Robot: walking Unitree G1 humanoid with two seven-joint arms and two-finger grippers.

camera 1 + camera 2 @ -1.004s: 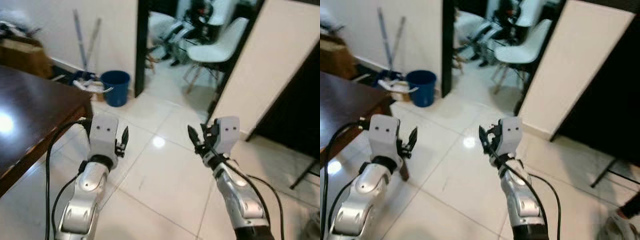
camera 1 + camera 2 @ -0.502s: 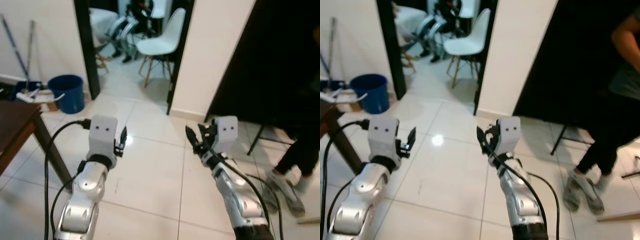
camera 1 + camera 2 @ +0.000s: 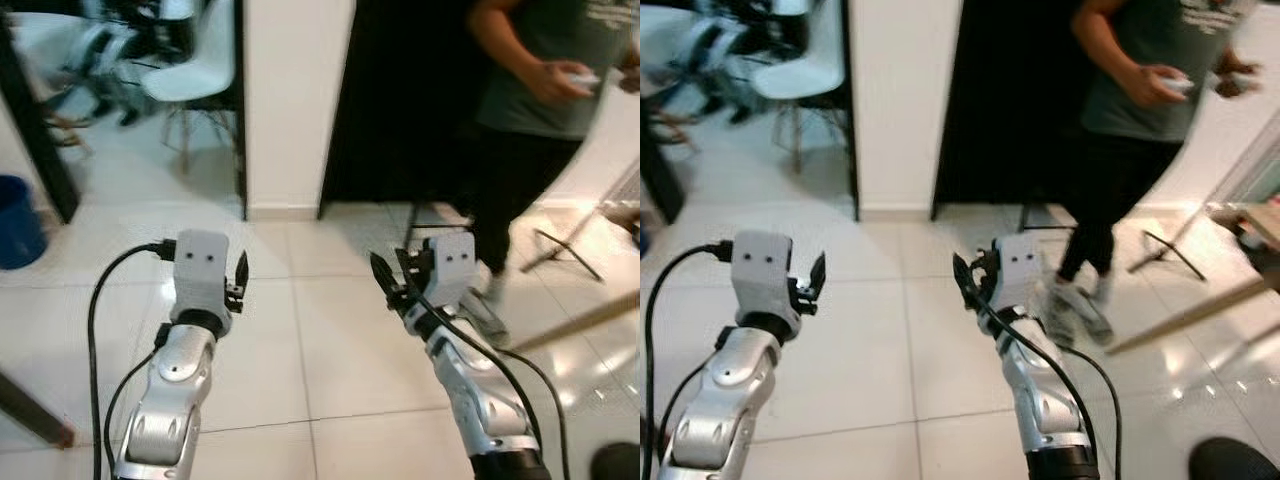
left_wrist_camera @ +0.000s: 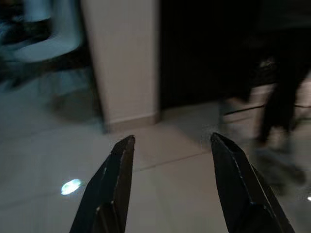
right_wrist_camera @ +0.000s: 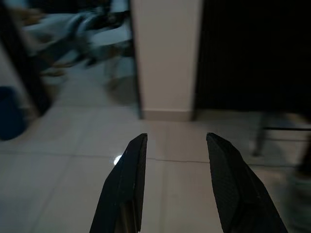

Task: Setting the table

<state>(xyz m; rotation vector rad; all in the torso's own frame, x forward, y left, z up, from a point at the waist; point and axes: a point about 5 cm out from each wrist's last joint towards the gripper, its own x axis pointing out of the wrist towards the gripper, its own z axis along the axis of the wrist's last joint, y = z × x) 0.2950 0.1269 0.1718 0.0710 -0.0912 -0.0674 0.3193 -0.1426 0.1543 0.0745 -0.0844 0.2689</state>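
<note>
nothing to set yet, both grippers carried empty

no plate, cup or cutlery was anywhere in my views, so i could not place the task's things; only bits of tables showed at the edges. i judged this a travelling stretch, not a handling one.

the left gripper (image 3: 241,281), two long black fingers on a silver arm, was held up at chest height with its fingers spread apart and nothing between them; the wrist view looked through the gap to bare tile. the right gripper (image 3: 392,285) matched it, fingers parted and empty. i reckoned both were kept raised and forward so they cleared obstacles while the robot walked.

beneath them lay glossy white floor tiles (image 3: 300,350). ahead stood a cream wall pillar (image 3: 295,100), with a white moulded plastic chair (image 3: 195,75) in the room to its left and a dark doorway to its right. a person in a grey-green t-shirt (image 3: 545,70) stood near the right arm, holding something small and pale, so i'd have passed with care.
</note>
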